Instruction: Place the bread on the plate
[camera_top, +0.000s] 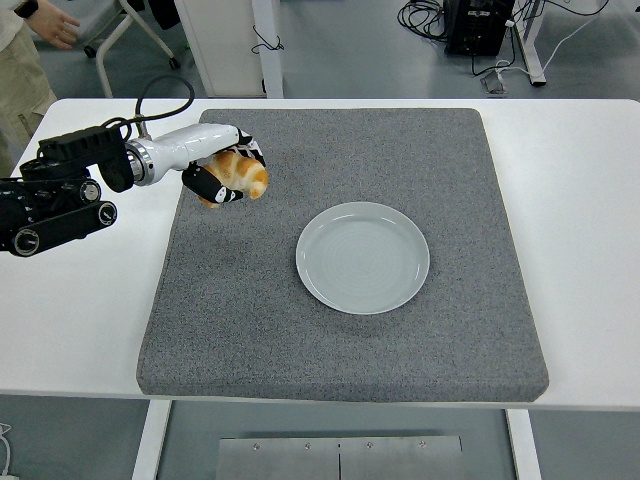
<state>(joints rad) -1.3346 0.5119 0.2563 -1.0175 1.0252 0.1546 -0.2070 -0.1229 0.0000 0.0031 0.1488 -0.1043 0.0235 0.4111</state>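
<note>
- Starting at the near edge, a metal panel (340, 458) sits below the white table (590, 250), at six o'clock in the view; no print or label on it can be read.
- A square grey mat (340, 340) covers the middle of the table, its felt-like surface bare except for one dish.
- The plate (363, 257), pale grey-blue and round, lies flat on the mat slightly right of centre, with nothing on it.
- The left hand (222, 175) reaches in from nine o'clock on a white forearm behind a black arm (55, 200), over the mat's far-left part.
- Its fingers are curled tight around the bread (240, 172), a golden-brown croissant-shaped piece, with dark fingertips wrapping its near and far sides.
- The bread is at about ten o'clock from the plate and well apart from it; it is held clear of the mat.
- A black cable (160, 90) loops up from the arm over the table's far-left edge.
- Beyond the table, at eleven o'clock, a person's hand (50, 22) and beige clothing show at the corner, beside chair legs (130, 35) on a grey floor.
- At one o'clock, tangled cables (425, 15) and a dark box (478, 25) rest on the floor; no writing there is legible.
</note>
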